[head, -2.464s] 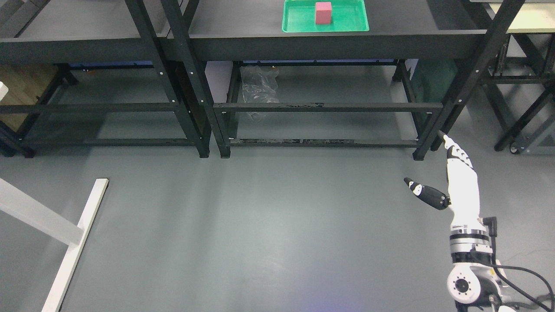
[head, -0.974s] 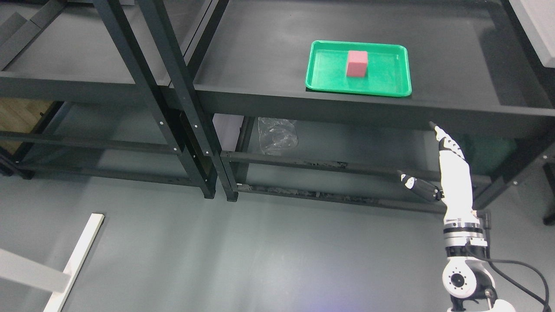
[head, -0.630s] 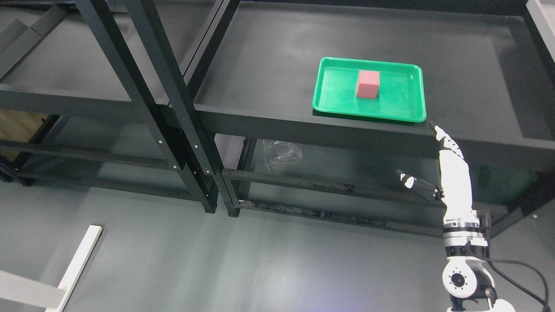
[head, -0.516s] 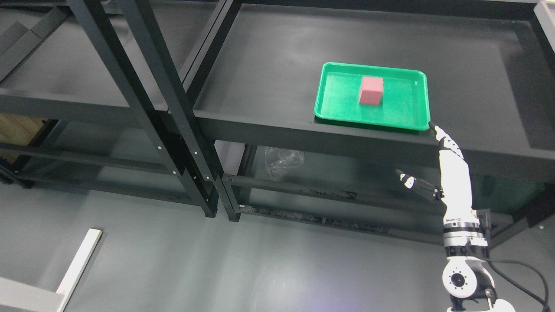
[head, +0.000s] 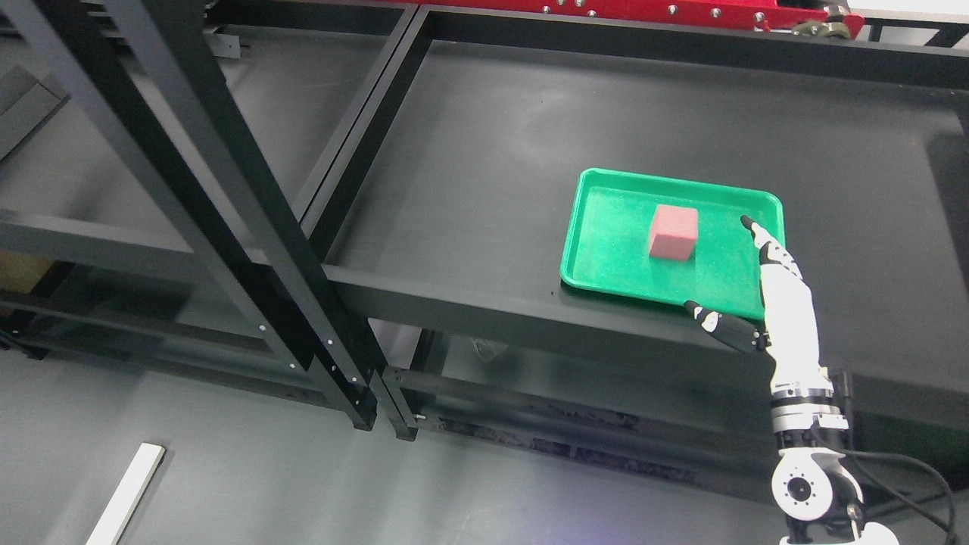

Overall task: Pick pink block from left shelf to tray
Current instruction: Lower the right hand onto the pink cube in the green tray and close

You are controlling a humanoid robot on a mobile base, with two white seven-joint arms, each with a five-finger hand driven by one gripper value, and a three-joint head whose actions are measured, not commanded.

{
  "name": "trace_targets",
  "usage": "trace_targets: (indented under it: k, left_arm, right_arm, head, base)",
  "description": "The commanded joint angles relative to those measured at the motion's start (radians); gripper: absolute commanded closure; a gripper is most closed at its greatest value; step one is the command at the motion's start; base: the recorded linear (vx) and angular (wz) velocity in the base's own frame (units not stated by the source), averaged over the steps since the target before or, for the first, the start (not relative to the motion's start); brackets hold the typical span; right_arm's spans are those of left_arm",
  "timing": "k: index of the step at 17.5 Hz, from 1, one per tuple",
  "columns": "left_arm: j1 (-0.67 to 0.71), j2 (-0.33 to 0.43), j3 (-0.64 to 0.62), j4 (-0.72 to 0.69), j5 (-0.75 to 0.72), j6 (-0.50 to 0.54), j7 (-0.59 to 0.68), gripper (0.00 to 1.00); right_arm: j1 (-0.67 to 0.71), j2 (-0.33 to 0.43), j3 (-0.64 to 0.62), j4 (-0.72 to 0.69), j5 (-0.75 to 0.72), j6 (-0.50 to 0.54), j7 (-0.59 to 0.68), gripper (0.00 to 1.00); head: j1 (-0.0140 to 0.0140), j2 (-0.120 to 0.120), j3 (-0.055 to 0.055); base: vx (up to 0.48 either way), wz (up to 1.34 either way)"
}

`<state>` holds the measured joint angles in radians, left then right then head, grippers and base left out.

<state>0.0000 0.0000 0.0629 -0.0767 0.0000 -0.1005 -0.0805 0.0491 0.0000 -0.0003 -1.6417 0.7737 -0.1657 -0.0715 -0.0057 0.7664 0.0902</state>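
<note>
Only the head view here, so that's all there is to go through. The pink block [head: 673,232] is sitting in the green tray [head: 606,265], roughly in the middle and a bit toward the right side, flat on the tray floor with green showing all around it. The tray is on the black shelf [head: 469,166], close to the shelf's front edge.

The right hand [head: 783,303] comes up from the lower right on a white arm [head: 806,454] with a black cable [head: 893,469] trailing off the wrist. It's wide open and holding nothing: the fingers [head: 761,242] are stretched out straight and together, pointing up and a little left, and the thumb [head: 719,325] sticks out sideways to the left. In the picture the fingertips overlap the tray's right part, just right of the block, with a gap between them and the block. The thumb tip lies over the tray's front rim near the right corner. Can't really tell whether the hand touches the tray or just hangs in front of it.

The other shelf [head: 113,151] to the left shows only a few grey pieces on its dark surface, with black posts [head: 227,189] between the two. A red bar [head: 681,11] runs along the top edge, and a white strip [head: 125,492] lies on the grey floor [head: 303,484] at lower left.
</note>
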Motion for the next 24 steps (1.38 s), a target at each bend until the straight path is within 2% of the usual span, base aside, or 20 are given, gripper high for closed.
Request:
trace_targets:
  k: [1, 7, 11, 24]
  left_arm:
    - [0.009, 0.017, 0.0, 0.0, -0.002, -0.001, 0.001, 0.0]
    - [0.009, 0.017, 0.0, 0.0, -0.002, -0.001, 0.001, 0.0]
    - [0.009, 0.017, 0.0, 0.0, -0.002, -0.001, 0.001, 0.0]
    - [0.009, 0.017, 0.0, 0.0, -0.002, -0.001, 0.001, 0.0]
  right_arm:
    - [0.005, -0.017, -0.01, 0.007, 0.001, 0.017, 0.102, 0.03]
    - [0.005, -0.017, -0.004, 0.025, 0.016, 0.044, 0.228, 0.03]
    - [0.001, -0.017, 0.02, 0.04, 0.041, 0.071, 0.234, 0.03]
    - [0.063, -0.032, 0.019, 0.031, 0.048, 0.063, 0.233, 0.03]
  head:
    - [0.0, 0.0, 0.0]
    - [0.0, 0.0, 0.0]
    - [0.0, 0.0, 0.0]
    - [0.0, 0.0, 0.0]
  base:
    - [0.266, 0.05]
    - [0.255, 0.05]
    - [0.2, 0.05]
    - [0.114, 0.01]
